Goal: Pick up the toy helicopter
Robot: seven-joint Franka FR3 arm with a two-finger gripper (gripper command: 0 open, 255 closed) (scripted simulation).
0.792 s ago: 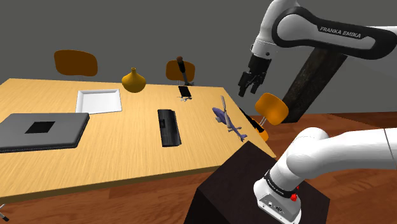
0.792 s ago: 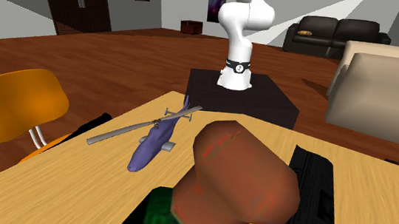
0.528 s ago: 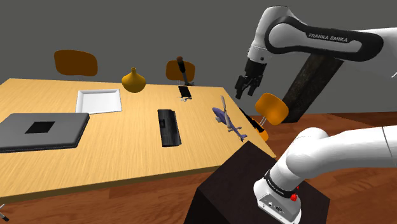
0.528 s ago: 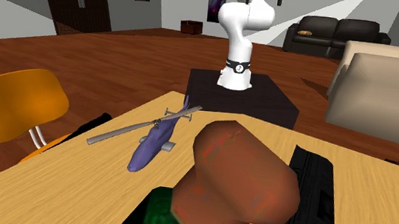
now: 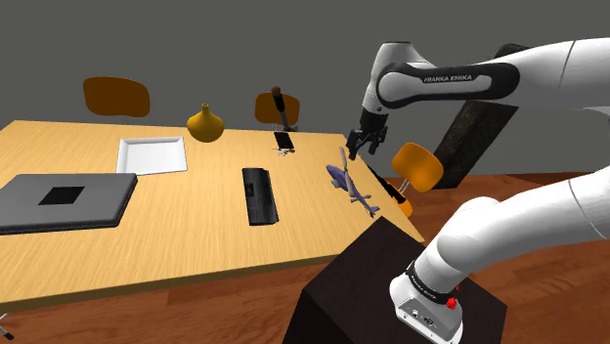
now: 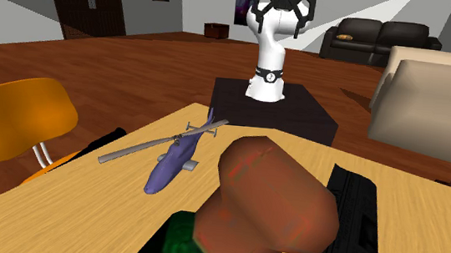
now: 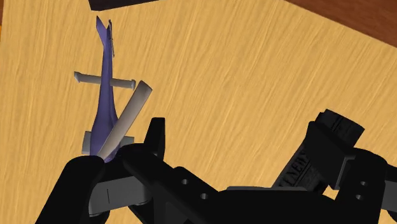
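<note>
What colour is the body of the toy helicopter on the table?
The toy helicopter is purple, with grey rotor blades; the second exterior view shows it best.

The purple toy helicopter (image 6: pixel 173 160) lies on the table (image 6: pixel 83 205), hand (image 6: pixel 284 9) well apart.

We count one purple toy helicopter (image 5: pixel 350 184), one yellow vase (image 5: pixel 205 124), one white tray (image 5: pixel 152 154) and one grey laptop (image 5: pixel 64 200). Also three orange chairs (image 5: pixel 117 95) (image 5: pixel 262 107) (image 5: pixel 417 166), one black box-like device, one wooden table (image 5: pixel 196 230).
</note>
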